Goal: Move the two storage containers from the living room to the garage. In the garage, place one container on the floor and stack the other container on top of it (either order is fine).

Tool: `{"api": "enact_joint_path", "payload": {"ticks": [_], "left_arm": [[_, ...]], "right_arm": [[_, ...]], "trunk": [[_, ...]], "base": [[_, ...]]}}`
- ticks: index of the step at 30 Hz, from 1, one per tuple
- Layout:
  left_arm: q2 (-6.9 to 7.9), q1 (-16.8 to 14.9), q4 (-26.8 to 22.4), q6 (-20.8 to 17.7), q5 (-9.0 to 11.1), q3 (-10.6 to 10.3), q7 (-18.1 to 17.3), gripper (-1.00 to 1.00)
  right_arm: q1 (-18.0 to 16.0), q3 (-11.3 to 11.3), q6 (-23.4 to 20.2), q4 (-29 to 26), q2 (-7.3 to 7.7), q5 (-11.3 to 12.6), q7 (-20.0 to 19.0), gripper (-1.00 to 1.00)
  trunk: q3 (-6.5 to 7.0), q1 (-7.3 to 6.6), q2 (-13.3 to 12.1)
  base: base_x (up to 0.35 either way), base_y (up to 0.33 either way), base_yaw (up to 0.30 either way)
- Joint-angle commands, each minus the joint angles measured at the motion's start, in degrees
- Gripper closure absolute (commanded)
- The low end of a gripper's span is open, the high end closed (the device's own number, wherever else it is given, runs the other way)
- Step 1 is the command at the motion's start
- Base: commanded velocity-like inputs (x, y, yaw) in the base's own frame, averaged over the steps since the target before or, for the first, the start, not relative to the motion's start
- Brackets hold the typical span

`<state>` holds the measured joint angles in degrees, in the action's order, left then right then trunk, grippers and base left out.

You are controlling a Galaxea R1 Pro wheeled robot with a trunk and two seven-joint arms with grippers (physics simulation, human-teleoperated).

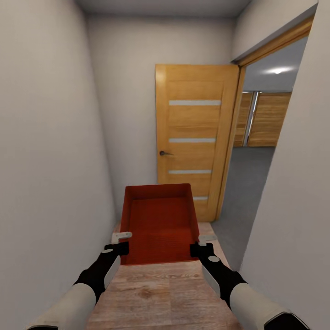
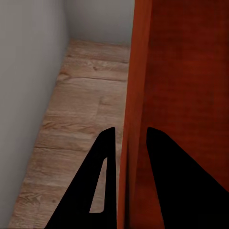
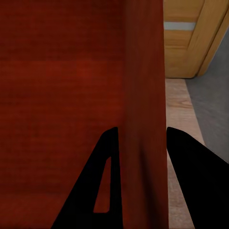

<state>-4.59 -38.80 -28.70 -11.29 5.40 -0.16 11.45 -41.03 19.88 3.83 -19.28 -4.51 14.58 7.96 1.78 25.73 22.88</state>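
No text, label, brand, number or sign can be read anywhere in these views: the orange-red rectangular storage container (image 1: 158, 220) has plain walls, and the wooden panel door (image 1: 195, 137) at twelve o'clock carries only blank pale strips.

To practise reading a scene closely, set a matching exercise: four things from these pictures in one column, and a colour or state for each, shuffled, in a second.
Things:
1. bin
2. door
3. garage floor
4. left tool

States:
A. grey, seen past the doorway
B. orange-red, held up between both arms
C. one finger on each side of a bin wall
D. wooden, swung open, with pale strips

Pairs: 1-B, 2-D, 3-A, 4-C. The right tool straddles the opposite wall of the bin in the same way.
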Motion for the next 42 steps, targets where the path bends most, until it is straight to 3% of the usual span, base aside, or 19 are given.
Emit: {"api": "enact_joint_path", "payload": {"ticks": [1,42], "left_arm": [[0.38,-0.04,-0.30,-0.40,-0.75,1.12,0.53,1.00],[0.37,-0.04,-0.30,-0.40,-0.75,1.09,0.60,1.00]], "right_arm": [[-0.02,0.15,0.30,2.41,0.16,0.80,0.39,1.00],[-0.03,0.15,0.27,2.41,0.19,0.80,0.39,1.00]], "trunk": [[-0.01,0.05,0.04],[-0.01,0.05,0.04]], "base": [[0.322,0.000,0.000],[0.322,0.000,0.000]]}}
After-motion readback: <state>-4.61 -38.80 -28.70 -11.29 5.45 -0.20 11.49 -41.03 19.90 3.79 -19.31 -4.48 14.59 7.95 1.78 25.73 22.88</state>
